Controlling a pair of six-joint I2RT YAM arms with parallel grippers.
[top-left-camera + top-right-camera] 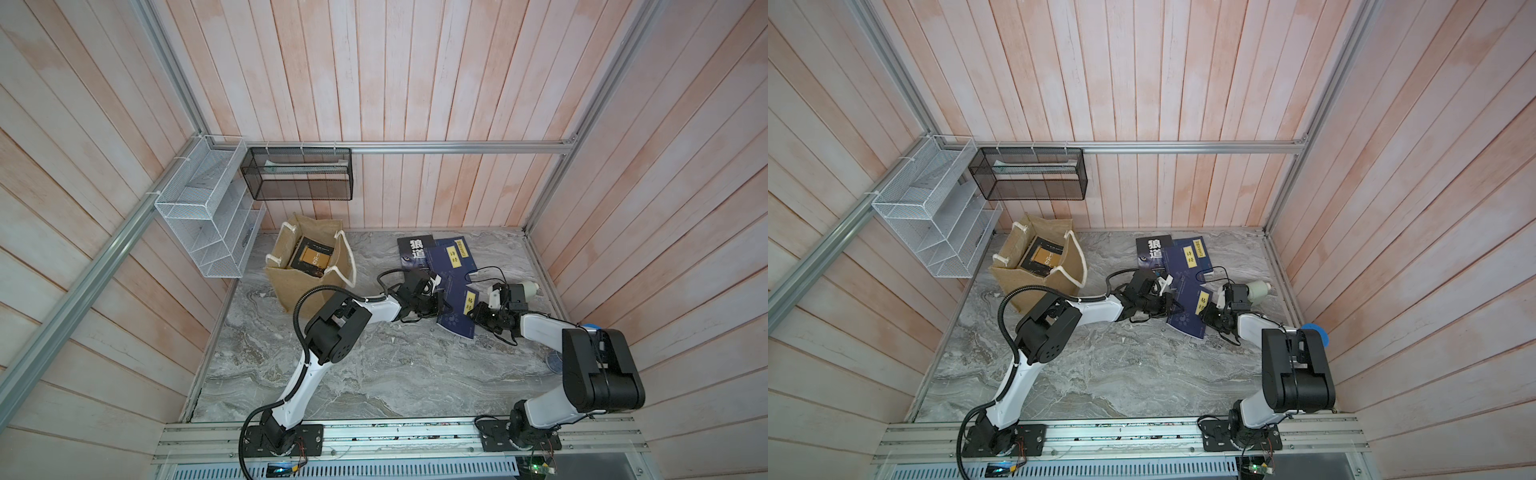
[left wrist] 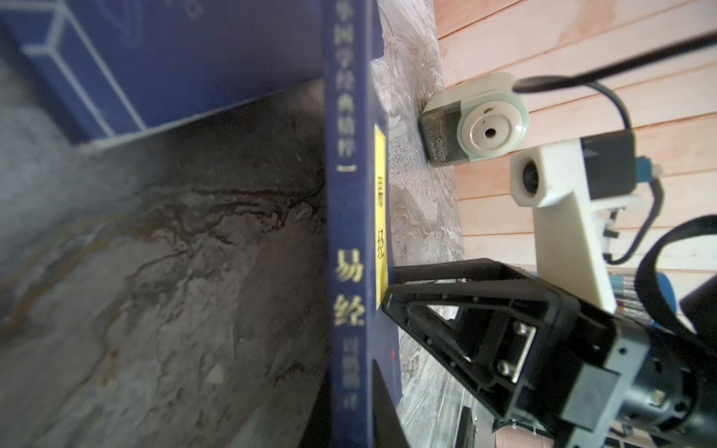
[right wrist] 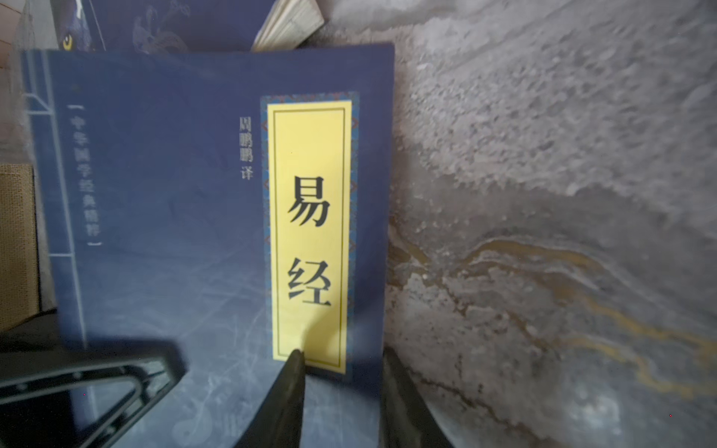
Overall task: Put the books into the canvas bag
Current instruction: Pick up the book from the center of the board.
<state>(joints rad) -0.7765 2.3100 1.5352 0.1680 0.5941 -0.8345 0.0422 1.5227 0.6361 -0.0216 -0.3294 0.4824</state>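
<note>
Grey marble table (image 1: 374, 374), boxed in by pink plank walls, metal rails along edges. Front half bare, plenty of room. Far left, canvas bag (image 1: 291, 286) upright, brown-and-black book (image 1: 311, 257) inside. Mid-right, navy book (image 1: 455, 322): left gripper (image 1: 441, 305) clamped on its spine, right gripper (image 1: 474, 312) jaws apart at opposite edge. Near back wall, other books (image 1: 432, 253) overlapping.

Top views: both looking down from high overhead, sharing the whole desk (image 1: 374, 365).
Left wrist: facing the spine of the navy book (image 2: 347, 232), close.
Right wrist: facing its cover, close.
</note>
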